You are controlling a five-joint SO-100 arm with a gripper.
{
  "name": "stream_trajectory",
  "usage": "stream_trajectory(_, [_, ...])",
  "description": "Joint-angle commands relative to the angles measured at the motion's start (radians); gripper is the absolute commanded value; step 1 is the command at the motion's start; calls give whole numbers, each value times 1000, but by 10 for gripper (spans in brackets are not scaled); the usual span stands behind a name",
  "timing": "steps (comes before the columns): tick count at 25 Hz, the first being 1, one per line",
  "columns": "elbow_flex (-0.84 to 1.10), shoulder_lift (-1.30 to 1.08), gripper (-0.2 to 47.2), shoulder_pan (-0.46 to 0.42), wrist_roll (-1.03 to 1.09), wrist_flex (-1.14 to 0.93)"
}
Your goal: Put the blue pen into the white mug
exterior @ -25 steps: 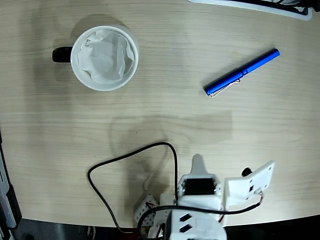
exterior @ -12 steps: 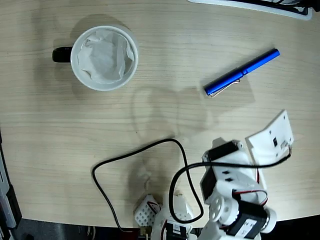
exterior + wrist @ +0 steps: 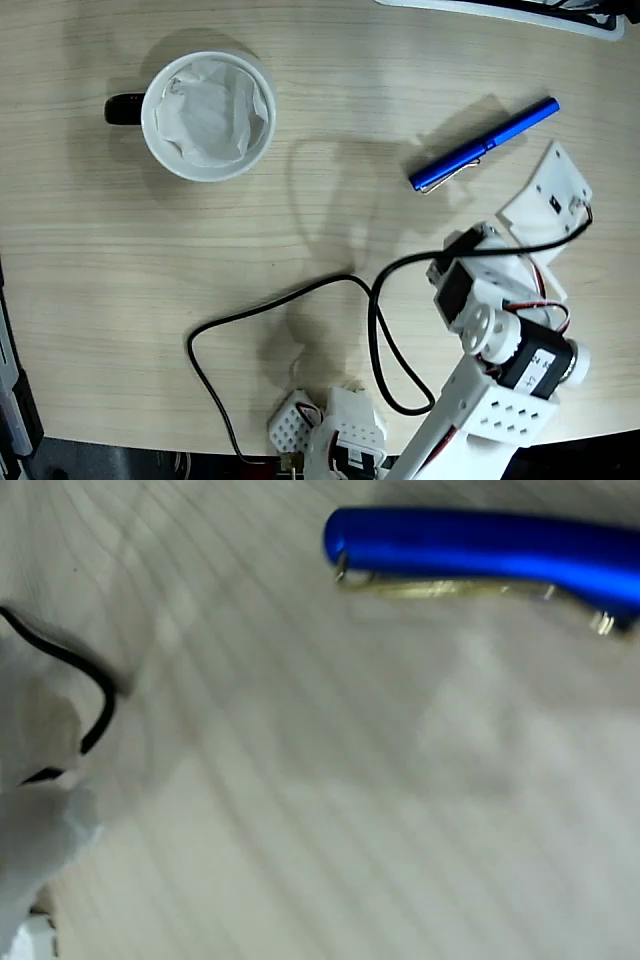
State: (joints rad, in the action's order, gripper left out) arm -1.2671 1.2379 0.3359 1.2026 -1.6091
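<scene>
Since earlier frames, white arm swung from bottom centre up toward right side of fixed view; pen and mug unmoved. Jaws just below pen, not touching; whether open or closed cannot tell, nothing visibly held. Slim glossy blue pen with silver wire clip lies flat on pale wood-grain surface, filling top of wrist view. Black cable loops across surface. Round white mug with black handle and crumpled paper lining upper left, well apart. Judgement: only approach under way; grasp, carry, drop all remain.
</scene>
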Motion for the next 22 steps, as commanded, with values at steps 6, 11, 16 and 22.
stream_trajectory(6, [95,-91,83,23,126,71])
stream_trajectory(11, [95,-140,119,23,144,156])
stream_trajectory(16, [91,-184,149,21,161,238])
stream_trajectory(22, [80,-196,298,5,160,245])
